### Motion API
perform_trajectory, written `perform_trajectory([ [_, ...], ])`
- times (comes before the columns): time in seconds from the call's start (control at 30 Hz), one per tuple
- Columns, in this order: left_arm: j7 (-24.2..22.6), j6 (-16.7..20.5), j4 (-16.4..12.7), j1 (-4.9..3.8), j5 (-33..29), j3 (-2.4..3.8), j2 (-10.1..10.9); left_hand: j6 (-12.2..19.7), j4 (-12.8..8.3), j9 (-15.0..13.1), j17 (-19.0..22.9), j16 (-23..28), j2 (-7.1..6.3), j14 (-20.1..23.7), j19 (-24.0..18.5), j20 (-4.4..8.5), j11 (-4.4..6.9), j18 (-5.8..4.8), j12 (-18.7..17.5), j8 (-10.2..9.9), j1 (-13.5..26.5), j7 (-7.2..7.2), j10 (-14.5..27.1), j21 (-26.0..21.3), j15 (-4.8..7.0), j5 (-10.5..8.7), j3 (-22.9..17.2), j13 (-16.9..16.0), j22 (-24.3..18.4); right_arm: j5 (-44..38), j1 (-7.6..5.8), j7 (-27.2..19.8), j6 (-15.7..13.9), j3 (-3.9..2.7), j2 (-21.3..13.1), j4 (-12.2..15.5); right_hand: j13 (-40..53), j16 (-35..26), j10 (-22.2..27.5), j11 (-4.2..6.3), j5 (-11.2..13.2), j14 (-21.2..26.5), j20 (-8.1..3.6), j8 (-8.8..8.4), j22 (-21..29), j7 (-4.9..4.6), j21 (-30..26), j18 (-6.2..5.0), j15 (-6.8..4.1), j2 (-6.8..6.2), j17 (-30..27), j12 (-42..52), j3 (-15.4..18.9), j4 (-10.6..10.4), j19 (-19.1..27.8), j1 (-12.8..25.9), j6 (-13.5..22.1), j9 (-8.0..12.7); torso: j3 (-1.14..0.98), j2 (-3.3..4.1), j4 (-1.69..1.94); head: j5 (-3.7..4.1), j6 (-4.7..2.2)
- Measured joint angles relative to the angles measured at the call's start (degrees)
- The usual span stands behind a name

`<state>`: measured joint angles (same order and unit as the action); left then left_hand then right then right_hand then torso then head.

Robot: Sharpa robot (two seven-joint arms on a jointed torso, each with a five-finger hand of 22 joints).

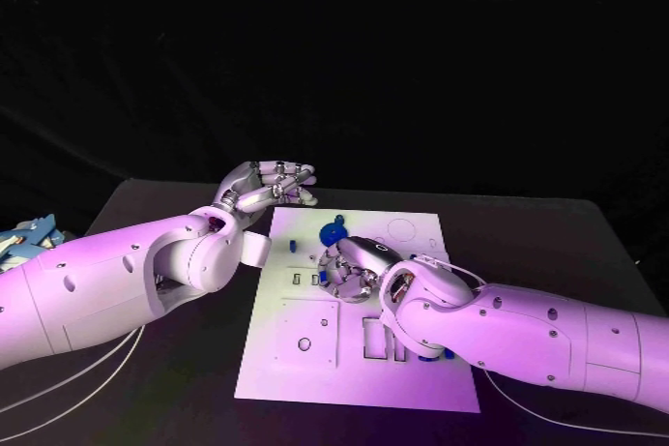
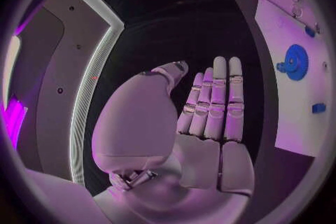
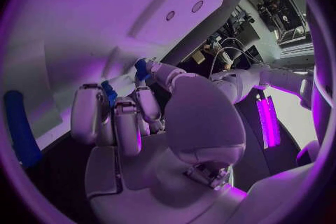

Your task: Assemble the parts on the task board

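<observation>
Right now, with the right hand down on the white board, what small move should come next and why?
Probably press the right hand down gently: its fingers pinch a small blue piece right at the board, so seating it seems next. The left hand hovers empty.

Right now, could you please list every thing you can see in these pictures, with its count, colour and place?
table: one, black, under everything.
task board: one, white, middle of the table.
gear: one, blue, on the far part of the board, just beyond the right hand.
small block: one, blue, on the board near the gear.
small parts: at least two, blue, among the right hand's fingers.
left hand: one, silver, at the board's far left corner, holds nothing.
right hand: one, silver, over the board's middle, holds blue parts.
</observation>
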<state>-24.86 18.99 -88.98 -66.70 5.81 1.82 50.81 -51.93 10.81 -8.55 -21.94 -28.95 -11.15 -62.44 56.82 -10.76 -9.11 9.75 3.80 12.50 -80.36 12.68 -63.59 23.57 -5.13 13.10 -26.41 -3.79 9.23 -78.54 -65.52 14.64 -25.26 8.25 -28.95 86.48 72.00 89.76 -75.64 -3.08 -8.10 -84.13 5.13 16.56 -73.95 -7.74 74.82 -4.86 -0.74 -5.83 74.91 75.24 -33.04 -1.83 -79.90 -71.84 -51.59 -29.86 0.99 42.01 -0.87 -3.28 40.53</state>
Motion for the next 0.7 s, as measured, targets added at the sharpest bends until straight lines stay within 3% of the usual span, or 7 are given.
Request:
perform_trajectory([
  [0.43,0.02,0.0,0.0,0.0,0.0,0.0,0.04,0.0,0.0,0.0,0.01,0.0,0.0,0.0,0.0,0.0,0.0,0.0,0.0,0.0,0.0,0.0,0.0,0.0,0.0,0.0,0.0,0.0,-0.01,-2.3,0.19,0.84,0.06,-0.01,0.3,-0.49,0.0,0.0,0.0,0.0,0.0,0.0,0.0,0.32,0.0,0.1,0.0,0.0,0.0,-0.17,0.0,0.0,0.0,0.0,0.0,0.16,0.09,-0.03,-0.01,-0.05,-0.03,-0.16,0.35],
  [0.47,0.02,0.0,0.0,0.0,0.0,0.0,0.04,0.0,0.0,0.0,0.01,0.0,0.0,0.0,0.0,0.0,0.0,0.0,0.0,0.0,0.0,0.0,0.0,0.0,0.0,0.0,0.0,0.0,-0.01,-2.43,0.19,0.88,0.06,-0.02,0.35,-0.58,0.0,0.0,0.0,0.0,0.0,0.0,0.0,1.14,0.0,0.11,0.0,0.0,0.0,-0.24,0.0,0.0,0.0,0.0,0.0,0.23,0.09,-0.04,-0.01,-0.05,-0.03,-0.17,0.35],
  [0.7,0.03,0.0,-0.04,0.0,0.0,0.0,0.08,0.0,0.0,0.0,0.01,0.0,0.0,0.0,0.0,0.0,0.0,0.0,0.0,0.0,0.0,0.0,0.0,0.0,0.0,0.0,0.0,0.0,-0.01,-3.19,0.22,1.0,0.04,-0.1,0.61,-1.21,-0.11,0.0,0.0,0.0,0.01,0.0,0.0,1.61,0.03,0.22,0.0,0.01,0.0,-0.4,0.0,0.0,0.17,-0.15,0.0,0.39,0.2,-0.09,0.0,-0.03,0.02,-0.18,0.37],
])
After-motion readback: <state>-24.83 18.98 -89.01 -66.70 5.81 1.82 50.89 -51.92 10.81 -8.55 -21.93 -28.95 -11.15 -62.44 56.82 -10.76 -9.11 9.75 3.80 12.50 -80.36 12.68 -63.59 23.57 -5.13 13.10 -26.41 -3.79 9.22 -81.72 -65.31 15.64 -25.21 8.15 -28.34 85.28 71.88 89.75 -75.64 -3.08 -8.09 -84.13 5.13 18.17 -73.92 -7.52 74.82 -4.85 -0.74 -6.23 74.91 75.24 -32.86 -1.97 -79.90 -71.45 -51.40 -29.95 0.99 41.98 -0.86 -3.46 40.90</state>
